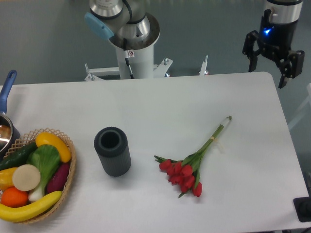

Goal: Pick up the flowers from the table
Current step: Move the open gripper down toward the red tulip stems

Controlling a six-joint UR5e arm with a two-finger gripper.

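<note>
Nearest to the camera, at the lower left, a woven basket [72, 167] holds a banana, an orange, a green vegetable and other coloured pieces; it plays no part in this job.

Going from the largest thing down: the white bench [160, 104] fills most of the view. On it, a little left of the middle, a dark grey cylinder [112, 151] stands upright with its open top visible. At the far left edge a pot with a blue handle [7, 90] is partly visible. The flowers [190, 167] lie flat on the bench, right of the cylinder and apart from it, with the red buds toward the camera and the thin green stems pointing up and to the right.

The end effector [272, 60] hangs above the far right corner of the bench, well apart from the flowers. Its two fingers are spread and nothing is between them.

The step in hand looks like the approach. To do it well, I think the arm should come over the stems just behind the leaves, where they are tied together, turn the fingers across the diagonal line of the stems, and go low enough to close on all of them. A grip on the buds would probably crush them.
</note>
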